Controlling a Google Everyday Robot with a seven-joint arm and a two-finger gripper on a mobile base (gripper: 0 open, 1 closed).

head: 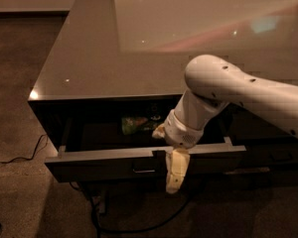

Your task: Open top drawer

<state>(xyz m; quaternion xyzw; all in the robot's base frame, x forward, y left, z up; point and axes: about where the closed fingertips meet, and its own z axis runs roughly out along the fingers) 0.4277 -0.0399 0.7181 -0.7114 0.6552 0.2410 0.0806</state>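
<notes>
Gaping open under worktop (89,58), top drawer (99,165): dark front, grey rim; gripper (174,175) hanging over front, grip state unclear.

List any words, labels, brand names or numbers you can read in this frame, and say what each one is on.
None can be read.
Green packet inside the open top drawer: any print is too blurred to read.
Gripper, hanging in front of the drawer's front panel: no markings visible.
Countertop: only light reflections, no writing.
</notes>
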